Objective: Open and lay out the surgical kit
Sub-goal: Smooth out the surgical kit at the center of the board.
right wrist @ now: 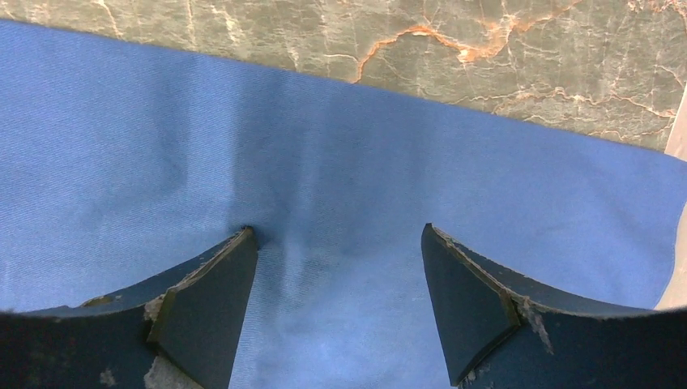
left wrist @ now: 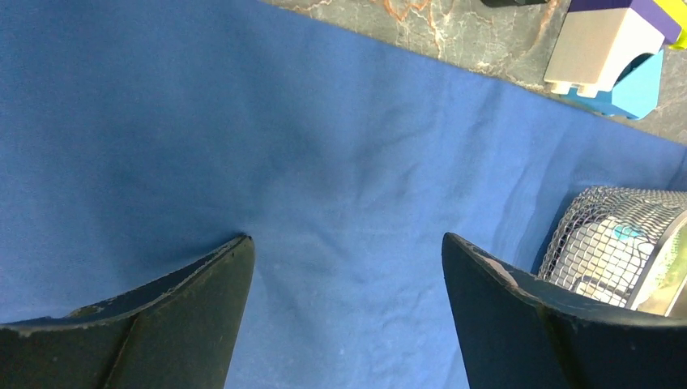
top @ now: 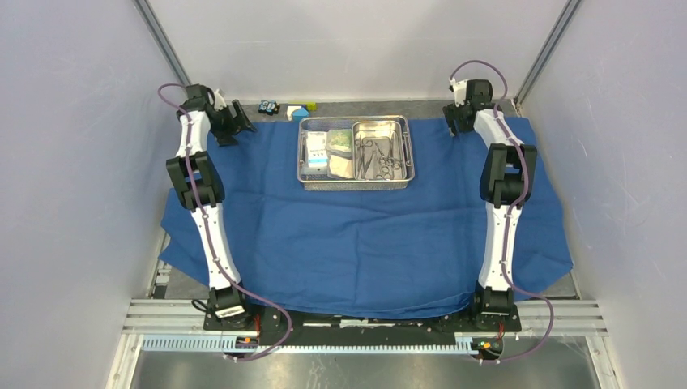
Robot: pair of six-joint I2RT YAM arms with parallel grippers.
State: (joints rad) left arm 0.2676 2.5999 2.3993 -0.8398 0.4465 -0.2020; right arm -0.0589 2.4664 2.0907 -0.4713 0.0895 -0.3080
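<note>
The surgical kit lies unwrapped: its blue cloth (top: 356,235) is spread flat over the table. On it at the back centre stands the wire-mesh tray (top: 354,185), holding clear packets (top: 317,152) on the left and a steel pan (top: 381,131) with scissors-like instruments (top: 379,160) on the right. My left gripper (top: 237,123) is open at the cloth's far left corner, fingertips down on flat cloth (left wrist: 340,162), the left gripper (left wrist: 346,241) holding nothing. My right gripper (top: 454,121) stands open at the far right corner, and in the wrist view the right gripper (right wrist: 337,232) rests on smooth cloth (right wrist: 340,162).
A white, yellow and blue block toy (top: 301,111) (left wrist: 616,49) and a small dark object (top: 268,106) sit on bare marble just behind the cloth. The tray's mesh corner (left wrist: 616,251) is close to my left gripper's right finger. Marble tabletop (right wrist: 486,49) shows past the cloth's back edge.
</note>
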